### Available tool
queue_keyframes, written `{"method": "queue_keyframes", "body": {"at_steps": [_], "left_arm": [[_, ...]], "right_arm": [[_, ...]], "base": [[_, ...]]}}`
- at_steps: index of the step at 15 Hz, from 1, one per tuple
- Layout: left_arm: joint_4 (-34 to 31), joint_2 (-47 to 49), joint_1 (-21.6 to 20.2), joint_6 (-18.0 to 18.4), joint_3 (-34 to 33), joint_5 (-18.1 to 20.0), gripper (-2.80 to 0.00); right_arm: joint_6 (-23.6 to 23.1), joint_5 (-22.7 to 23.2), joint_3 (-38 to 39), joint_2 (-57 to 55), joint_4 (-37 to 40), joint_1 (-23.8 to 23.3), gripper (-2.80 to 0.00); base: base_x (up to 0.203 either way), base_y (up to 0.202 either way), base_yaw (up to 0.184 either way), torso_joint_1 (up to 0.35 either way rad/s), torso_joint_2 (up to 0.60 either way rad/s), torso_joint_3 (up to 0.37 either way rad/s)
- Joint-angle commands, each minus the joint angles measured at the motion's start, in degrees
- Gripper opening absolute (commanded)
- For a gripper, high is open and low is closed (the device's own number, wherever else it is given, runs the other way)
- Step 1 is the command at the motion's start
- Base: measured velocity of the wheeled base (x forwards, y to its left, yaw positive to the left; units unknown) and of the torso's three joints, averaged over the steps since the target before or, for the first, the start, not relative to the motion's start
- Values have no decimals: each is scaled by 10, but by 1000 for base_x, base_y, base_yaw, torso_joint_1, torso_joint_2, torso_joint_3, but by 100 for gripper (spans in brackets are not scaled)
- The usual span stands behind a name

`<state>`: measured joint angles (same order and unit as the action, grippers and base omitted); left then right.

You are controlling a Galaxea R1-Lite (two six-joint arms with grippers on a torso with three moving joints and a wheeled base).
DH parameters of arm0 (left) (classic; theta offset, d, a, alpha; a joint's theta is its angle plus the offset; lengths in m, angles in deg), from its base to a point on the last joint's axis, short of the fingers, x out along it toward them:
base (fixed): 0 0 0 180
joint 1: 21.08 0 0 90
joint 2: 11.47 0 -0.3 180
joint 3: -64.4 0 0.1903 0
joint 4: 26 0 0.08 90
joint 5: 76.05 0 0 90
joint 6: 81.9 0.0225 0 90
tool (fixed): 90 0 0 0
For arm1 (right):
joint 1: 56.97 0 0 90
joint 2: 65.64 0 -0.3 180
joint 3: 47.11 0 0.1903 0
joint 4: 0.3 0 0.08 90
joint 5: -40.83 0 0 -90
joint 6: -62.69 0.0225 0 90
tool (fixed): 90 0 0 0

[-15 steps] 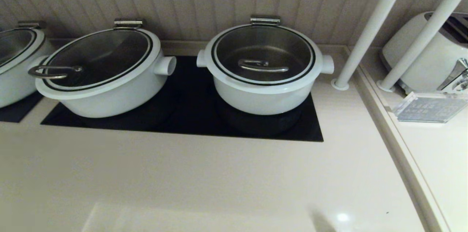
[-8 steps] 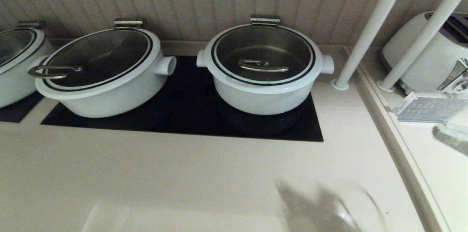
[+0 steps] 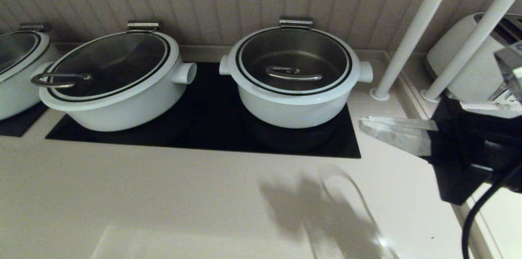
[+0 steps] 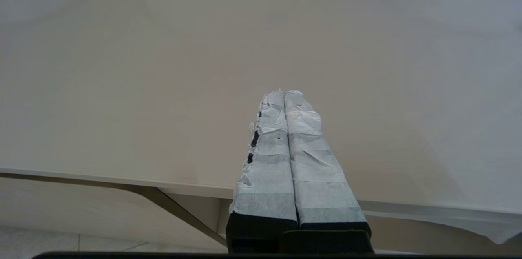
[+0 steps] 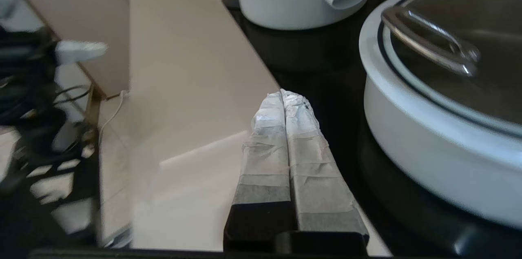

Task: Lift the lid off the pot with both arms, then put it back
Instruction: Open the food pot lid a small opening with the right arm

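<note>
A white pot (image 3: 293,108) stands on the black cooktop (image 3: 212,128), closed by a round glass lid (image 3: 294,53) with a steel handle (image 3: 293,73). It also shows in the right wrist view (image 5: 432,140), lid handle (image 5: 428,45) on top. My right gripper (image 3: 363,124) has come in from the right, shut and empty, level with the pot's right side and apart from it; its taped fingers (image 5: 285,128) are pressed together. My left gripper (image 4: 284,92) is shut and empty over the bare counter near its front edge, out of the head view.
A second white pot (image 3: 118,100) with a lid stands left on the cooktop, a third (image 3: 16,87) at the far left. Two white poles (image 3: 412,34) rise at the right, with a white toaster (image 3: 469,59) behind them on a raised side counter. Beige counter (image 3: 183,202) lies in front.
My right arm has come in from the right into the head view, fingers now pointing at the pot's right side. Its shadow has grown on the counter. The pots have not moved.
</note>
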<state>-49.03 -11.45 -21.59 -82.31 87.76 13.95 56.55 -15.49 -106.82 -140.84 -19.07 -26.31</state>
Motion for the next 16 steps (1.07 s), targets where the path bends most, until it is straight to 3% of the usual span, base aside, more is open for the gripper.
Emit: {"method": "queue_keyframes", "body": {"at_steps": [1,10,16], "left_arm": [[0,0,0,-1,0,-1,-280],[0,0,0,-1,0,-1,-280],[0,0,0,-2,0,-1,-280]], "right_arm": [[0,-18,-30,-72,-15,29,-280],[-1,-83,-113,-179,-28,43,-280],[-1,-168,-140,-211,-29,64,-280]], "base": [[0,0,0,0,0,0],[0,0,0,0,0,0],[0,0,0,0,0,0]]}}
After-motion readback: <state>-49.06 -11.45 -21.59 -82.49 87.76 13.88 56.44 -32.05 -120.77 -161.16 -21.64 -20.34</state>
